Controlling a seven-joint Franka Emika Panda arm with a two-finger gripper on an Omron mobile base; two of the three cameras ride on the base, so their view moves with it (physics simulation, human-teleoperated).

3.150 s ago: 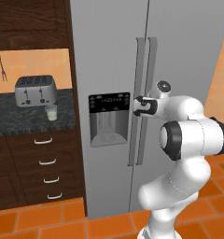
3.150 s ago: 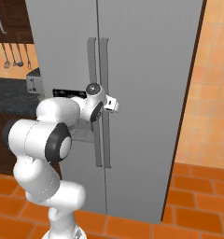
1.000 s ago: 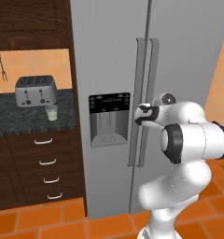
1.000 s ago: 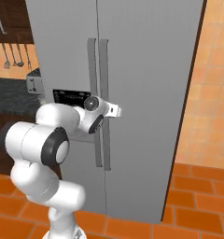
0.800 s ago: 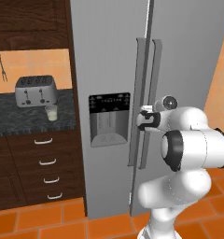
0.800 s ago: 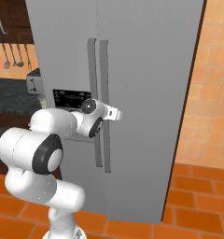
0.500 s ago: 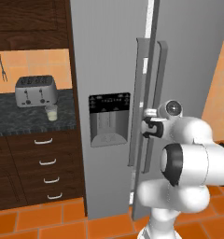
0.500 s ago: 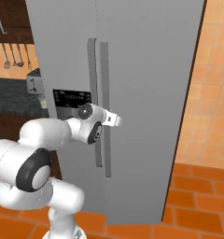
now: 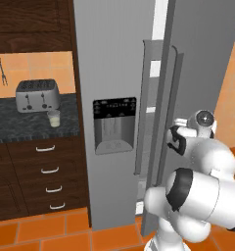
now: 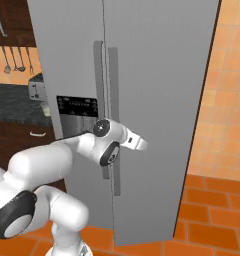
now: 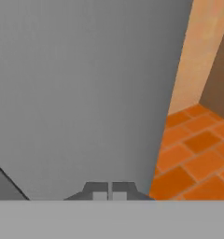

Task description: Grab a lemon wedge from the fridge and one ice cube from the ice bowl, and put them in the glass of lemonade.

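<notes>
The tall grey fridge has its right door swung partly out, and a bright strip of the inside shows in the gap. My gripper is by the lower part of that door's long handle. In the hand view the gripper is shut, its two tips touching with nothing between them, facing the plain grey door. The glass of lemonade stands on the dark counter next to the toaster. The lemon wedge and the ice bowl are out of view.
A silver toaster sits on the counter left of the fridge, above dark drawers. The left door carries the black dispenser recess. Orange floor tiles and an orange wall lie to the right of the fridge.
The fridge's right door has swung outward and my hand has drawn back and down with it. The fingers have closed together, with nothing in them.
</notes>
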